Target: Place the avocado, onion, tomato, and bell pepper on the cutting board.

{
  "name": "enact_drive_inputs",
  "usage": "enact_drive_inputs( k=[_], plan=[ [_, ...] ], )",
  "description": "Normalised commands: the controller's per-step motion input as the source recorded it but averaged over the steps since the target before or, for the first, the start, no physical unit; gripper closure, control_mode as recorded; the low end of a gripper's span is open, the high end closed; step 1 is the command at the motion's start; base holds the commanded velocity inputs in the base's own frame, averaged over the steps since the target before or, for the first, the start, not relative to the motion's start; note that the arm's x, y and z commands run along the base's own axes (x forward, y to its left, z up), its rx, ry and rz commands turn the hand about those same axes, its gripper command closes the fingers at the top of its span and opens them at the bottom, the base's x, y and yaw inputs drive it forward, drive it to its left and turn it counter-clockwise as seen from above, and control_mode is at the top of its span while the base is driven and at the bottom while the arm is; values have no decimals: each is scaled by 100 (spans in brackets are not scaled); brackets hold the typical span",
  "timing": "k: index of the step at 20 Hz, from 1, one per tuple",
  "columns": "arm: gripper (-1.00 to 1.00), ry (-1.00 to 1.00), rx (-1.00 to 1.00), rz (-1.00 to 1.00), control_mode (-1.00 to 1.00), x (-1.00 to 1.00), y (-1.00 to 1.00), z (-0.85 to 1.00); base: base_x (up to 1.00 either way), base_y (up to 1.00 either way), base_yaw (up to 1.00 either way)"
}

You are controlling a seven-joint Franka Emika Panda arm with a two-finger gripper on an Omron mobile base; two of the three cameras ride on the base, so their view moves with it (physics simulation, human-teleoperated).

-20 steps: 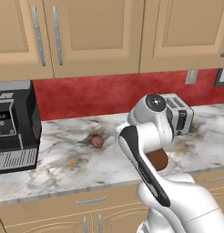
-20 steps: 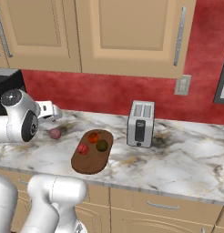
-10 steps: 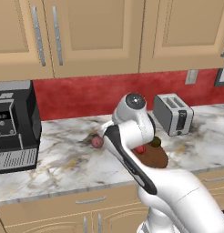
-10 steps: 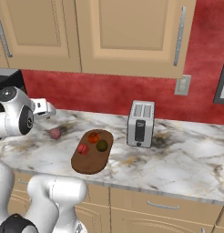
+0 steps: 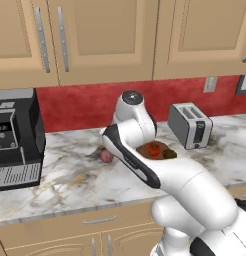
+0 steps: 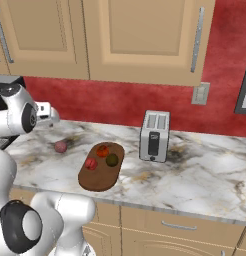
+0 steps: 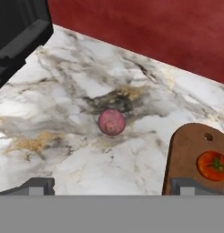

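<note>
— What's on your counter (image 6: 205, 170)?

— Biggest first: the coffee machine (image 5: 15, 137) at the left, the toaster (image 6: 154, 136) at the right, then the cutting board (image 6: 97, 177) holding the tomato (image 6: 91, 164), bell pepper (image 6: 102, 150) and avocado (image 6: 112, 160).

— And your onion (image 7: 111, 122)?

— Bare on the marble, apart from the board's left edge.

— The gripper (image 7: 111, 185)?

— Spread wide above the onion, holding nothing.

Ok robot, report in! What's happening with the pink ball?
Gripper open, empty, above counter. Onion on the marble, off the cutting board. Nothing between them.
</note>
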Motion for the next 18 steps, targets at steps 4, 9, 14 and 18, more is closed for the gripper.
enact_drive_inputs(
  k=[4, 9, 14, 18],
  plan=[
    [-100, 0, 0, 0, -100, 21, 2, -16, 0, 0, 0],
    [-100, 0, 0, 0, -100, 24, 8, -25, 0, 0, 0],
    [-100, 0, 0, 0, -100, 21, 10, -22, 0, 0, 0],
    [-100, 0, 0, 0, -100, 17, 2, -16, 0, 0, 0]
  ],
)
